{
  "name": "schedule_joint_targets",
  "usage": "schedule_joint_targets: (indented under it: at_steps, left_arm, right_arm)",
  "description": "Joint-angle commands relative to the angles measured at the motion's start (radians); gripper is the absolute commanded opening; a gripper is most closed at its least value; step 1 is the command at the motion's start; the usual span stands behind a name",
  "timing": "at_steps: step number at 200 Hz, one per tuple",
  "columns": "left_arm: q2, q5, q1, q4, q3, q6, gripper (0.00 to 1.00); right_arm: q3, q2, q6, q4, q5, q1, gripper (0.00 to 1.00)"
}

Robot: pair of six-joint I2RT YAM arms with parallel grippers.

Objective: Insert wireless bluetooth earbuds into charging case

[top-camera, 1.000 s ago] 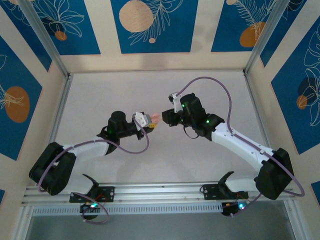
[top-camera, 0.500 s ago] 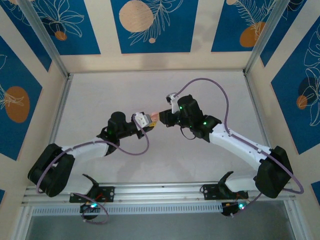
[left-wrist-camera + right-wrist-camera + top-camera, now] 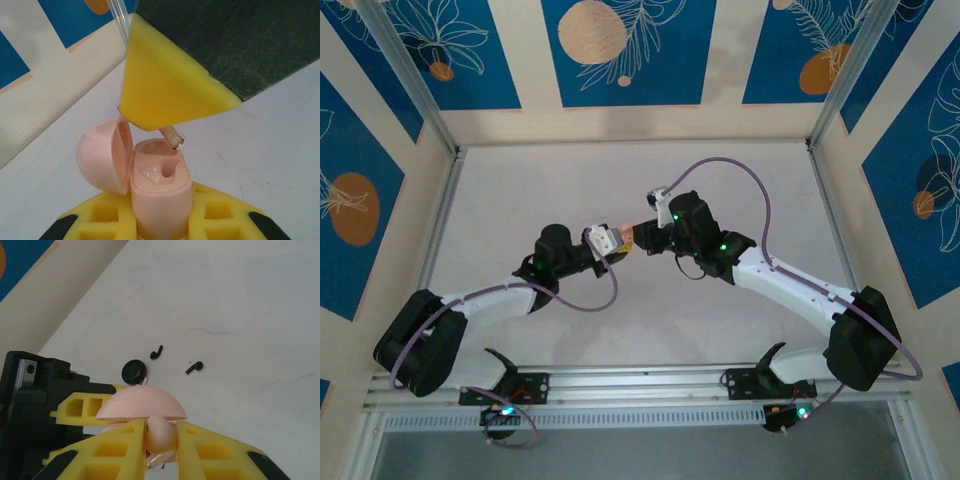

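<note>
My left end effector (image 3: 160, 217) clamps the open case (image 3: 159, 185); right end effector (image 3: 161, 447) pinches an earbud (image 3: 161, 432); I'd seat it next.

I count four kinds here: one pink charging case (image 3: 160, 192), two pink earbuds (image 3: 161, 433), two tiny black earbuds (image 3: 157, 353) (image 3: 194, 367) and one round black disc (image 3: 134, 372).
</note>
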State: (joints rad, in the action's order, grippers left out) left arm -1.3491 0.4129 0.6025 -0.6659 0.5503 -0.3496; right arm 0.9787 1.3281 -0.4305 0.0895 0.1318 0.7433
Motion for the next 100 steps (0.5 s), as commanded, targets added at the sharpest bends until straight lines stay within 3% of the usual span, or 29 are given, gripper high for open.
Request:
schedule_joint_targets:
  at_steps: [1,55,100]
  left_arm:
    - [0.028,-0.003,0.015,-0.034,-0.006,-0.004,0.16]
    - [0.027,-0.005,0.018,-0.043,-0.001,0.029,0.16]
    - [0.025,-0.01,0.017,-0.076,-0.001,0.079,0.16]
  right_arm:
    - [-0.014,-0.009,-0.014,-0.034,0.026,0.011,0.2]
    - [-0.04,-0.021,-0.037,-0.063,0.134,0.027,0.2]
    - [-0.053,-0.019,-0.038,-0.089,0.147,0.036,0.2]
